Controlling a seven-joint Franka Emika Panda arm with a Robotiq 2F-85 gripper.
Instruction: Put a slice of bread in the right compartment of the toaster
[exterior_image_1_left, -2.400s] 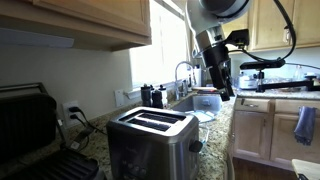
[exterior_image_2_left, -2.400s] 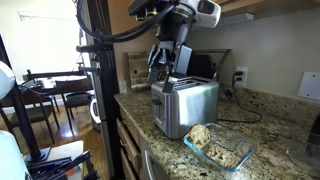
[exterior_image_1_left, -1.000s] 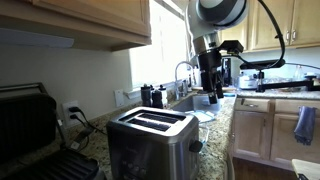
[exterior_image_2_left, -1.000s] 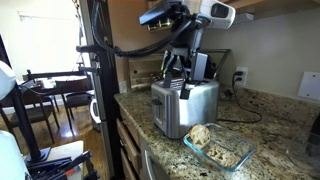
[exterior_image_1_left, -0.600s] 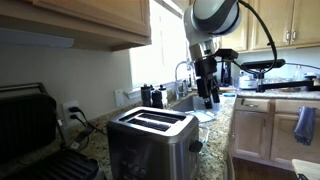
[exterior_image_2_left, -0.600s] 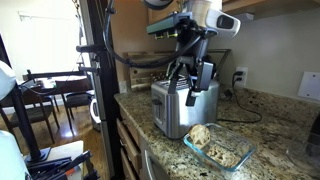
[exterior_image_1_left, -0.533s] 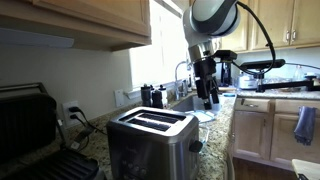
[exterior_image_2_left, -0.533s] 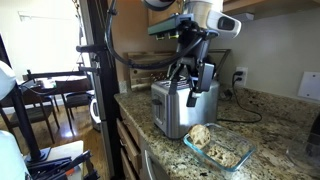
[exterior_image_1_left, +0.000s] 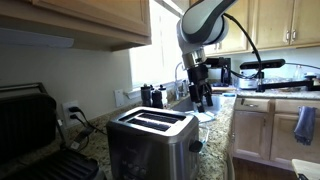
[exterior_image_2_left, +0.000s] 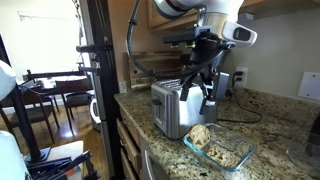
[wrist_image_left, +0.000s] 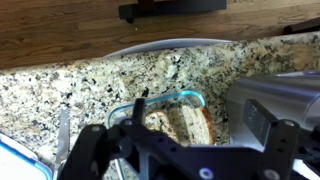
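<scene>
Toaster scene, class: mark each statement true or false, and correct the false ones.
1. Both slots of the toaster are empty. True.
2. The hand grips a slice. False: it holds nothing and hangs open above the bread.
3. The bread lies in a glass container. True.
4. The toaster stands on a wooden table. False: it stands on a speckled stone counter.

We see the toaster (exterior_image_1_left: 152, 143) upright on the granite counter (exterior_image_2_left: 272, 126): boxy brushed steel, silver top, two dark slots facing up, round knob (exterior_image_1_left: 196, 146) on its end. Bread slices (exterior_image_2_left: 203, 136) sit in a glass dish (exterior_image_2_left: 232, 157) just beside it.
</scene>
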